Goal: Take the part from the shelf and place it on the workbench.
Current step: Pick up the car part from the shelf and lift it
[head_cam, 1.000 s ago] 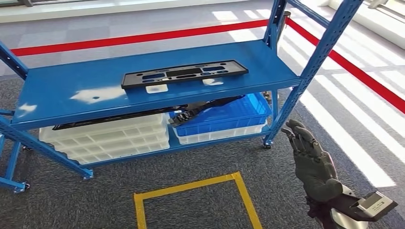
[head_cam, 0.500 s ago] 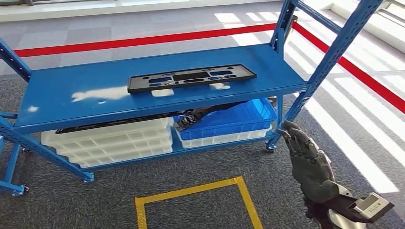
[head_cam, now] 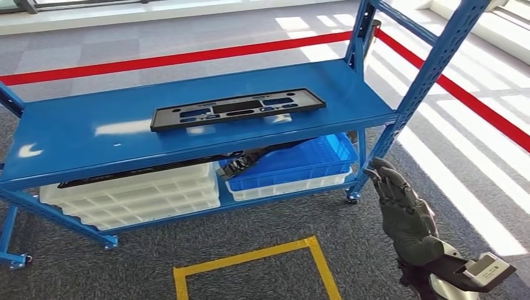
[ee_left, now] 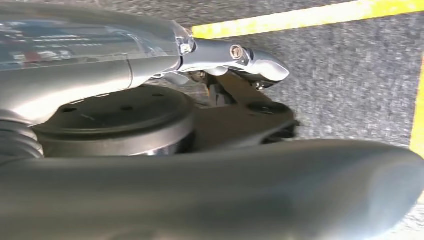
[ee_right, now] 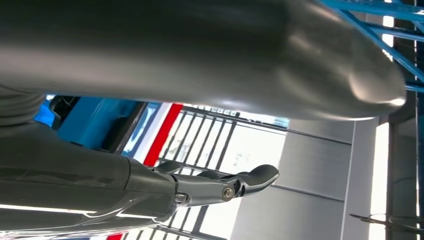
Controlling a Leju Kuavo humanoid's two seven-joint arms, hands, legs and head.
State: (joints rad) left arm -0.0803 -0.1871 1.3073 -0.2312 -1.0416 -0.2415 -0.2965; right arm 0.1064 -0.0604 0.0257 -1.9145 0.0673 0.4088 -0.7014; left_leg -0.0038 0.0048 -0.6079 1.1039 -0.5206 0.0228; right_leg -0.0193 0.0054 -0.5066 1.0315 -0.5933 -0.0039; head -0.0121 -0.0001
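Shifting across the whole head view marks the change: the blue shelf [head_cam: 75, 134] sits slightly lower and further left in the picture than half a second ago, so the camera is moving while the things stay put. The black plastic part [head_cam: 237, 108], a long flat frame with cut-outs, lies where it lay on the upper shelf board, untouched. The right hand [head_cam: 405, 215] stays raised beside the shelf's front right post, fingers extended and apart, holding nothing, well short of the part. The left hand [ee_left: 235, 55] hangs over carpet near yellow floor tape [ee_left: 305, 17], fingers fairly straight, gripping nothing. Judging by this, the robot is still settling its stance; reaching has not begun.
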